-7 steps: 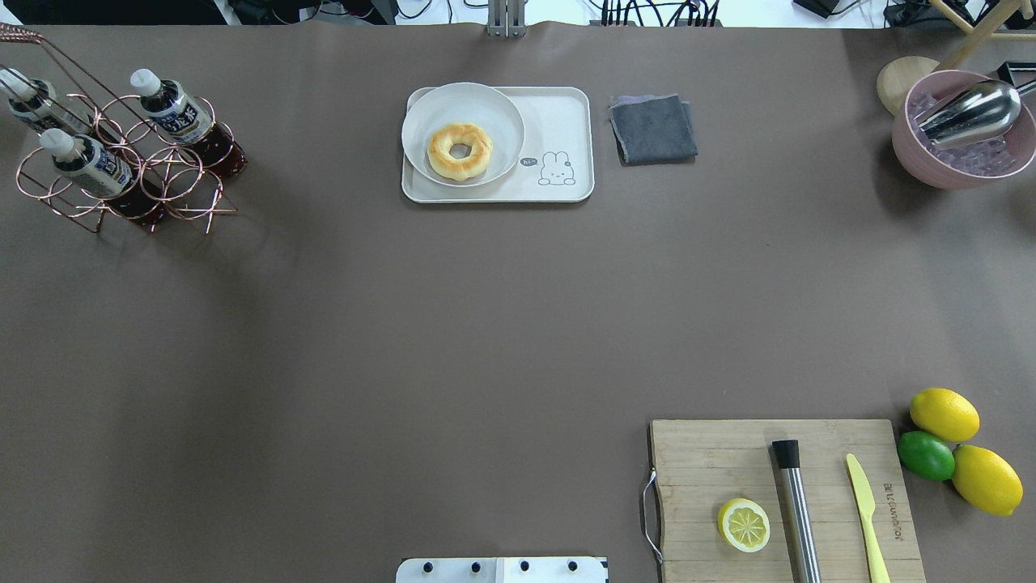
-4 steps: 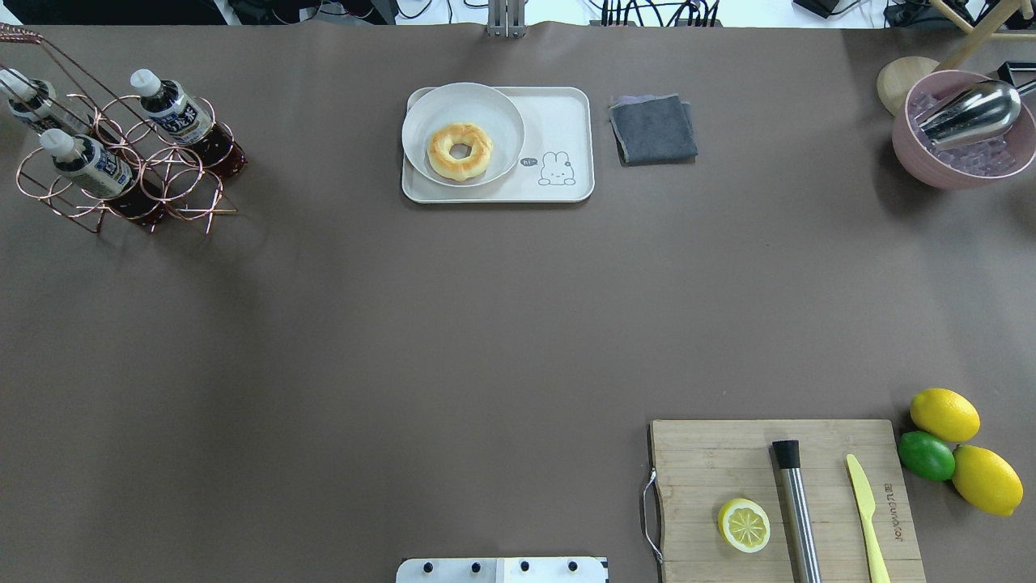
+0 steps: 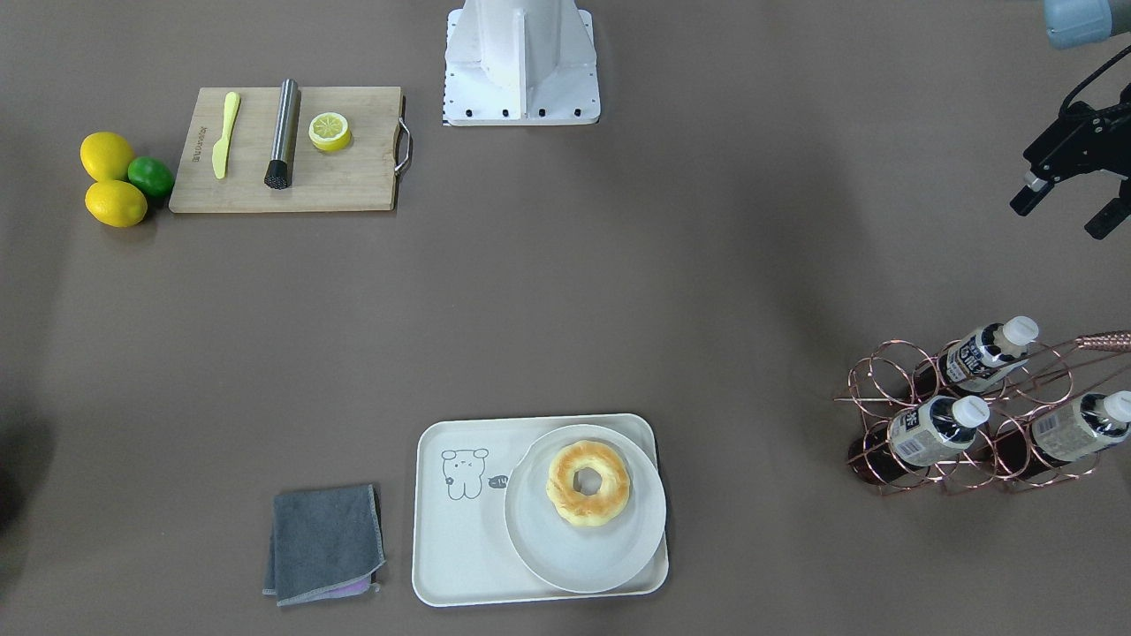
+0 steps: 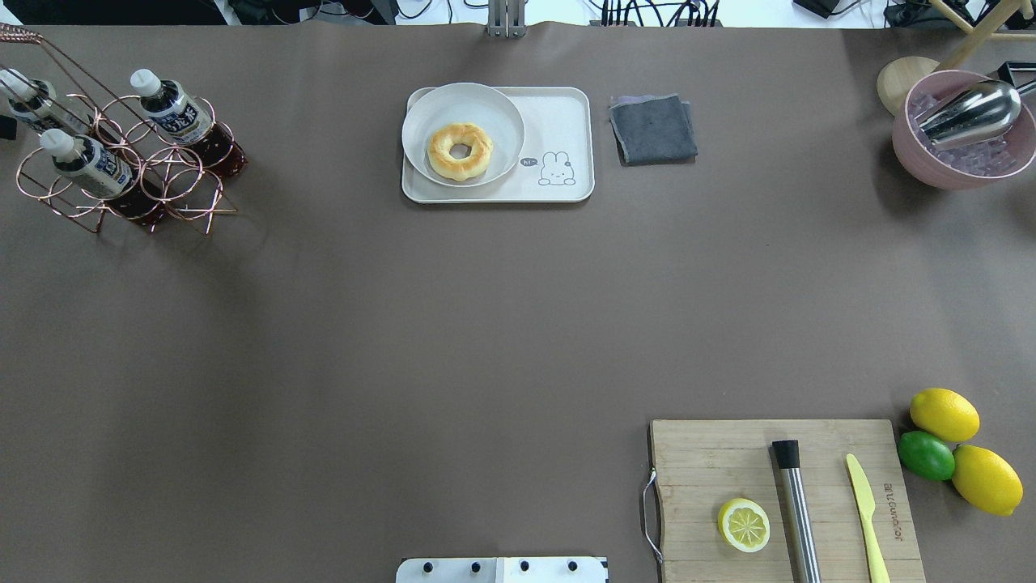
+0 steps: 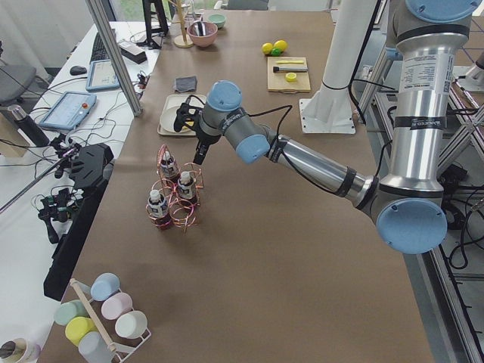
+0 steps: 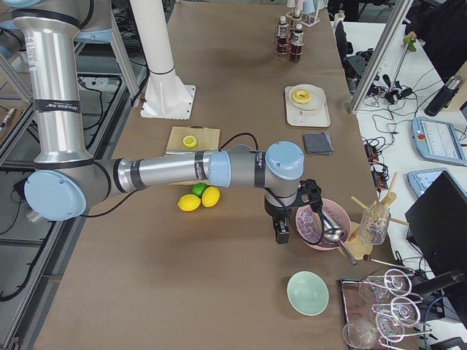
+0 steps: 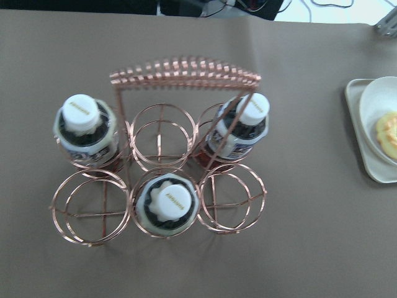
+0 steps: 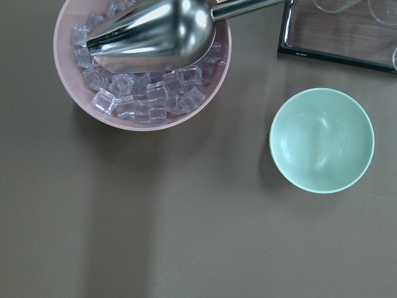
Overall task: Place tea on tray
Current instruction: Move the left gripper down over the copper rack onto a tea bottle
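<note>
You are looking at a robotics lab. A brown-covered counter (image 5: 265,249) carries a white robot pedestal (image 5: 337,76) at 1 o'clock. Aluminium frame posts (image 5: 113,60) border it, and at 10 o'clock a white side desk (image 5: 76,57) holds teach pendants (image 5: 66,111) and loose cables (image 5: 125,106).

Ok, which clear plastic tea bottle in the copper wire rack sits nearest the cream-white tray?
The bottle in the rack's corner ring facing the tray; the other two stand farther from it.
</note>
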`<state>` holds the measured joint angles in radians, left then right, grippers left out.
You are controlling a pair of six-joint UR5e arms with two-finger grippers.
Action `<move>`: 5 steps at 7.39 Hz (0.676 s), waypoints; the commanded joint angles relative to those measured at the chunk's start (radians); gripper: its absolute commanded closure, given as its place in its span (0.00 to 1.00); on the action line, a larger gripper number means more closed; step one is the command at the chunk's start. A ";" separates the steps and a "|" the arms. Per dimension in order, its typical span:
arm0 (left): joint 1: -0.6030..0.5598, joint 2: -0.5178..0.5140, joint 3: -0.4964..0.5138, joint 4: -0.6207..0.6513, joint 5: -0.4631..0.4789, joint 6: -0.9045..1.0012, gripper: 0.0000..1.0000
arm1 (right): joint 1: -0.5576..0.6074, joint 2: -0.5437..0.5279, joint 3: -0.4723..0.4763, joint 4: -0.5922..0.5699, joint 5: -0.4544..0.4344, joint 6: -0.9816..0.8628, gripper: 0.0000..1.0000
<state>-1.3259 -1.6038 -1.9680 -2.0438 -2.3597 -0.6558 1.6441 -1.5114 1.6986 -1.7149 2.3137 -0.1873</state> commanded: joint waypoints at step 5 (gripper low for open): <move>0.082 0.004 0.095 -0.145 0.112 0.188 0.02 | 0.031 -0.013 -0.023 0.000 -0.045 0.005 0.00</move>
<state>-1.2499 -1.6359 -1.8812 -2.1618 -2.3184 -0.6155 1.6715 -1.5177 1.6832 -1.7150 2.2716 -0.1840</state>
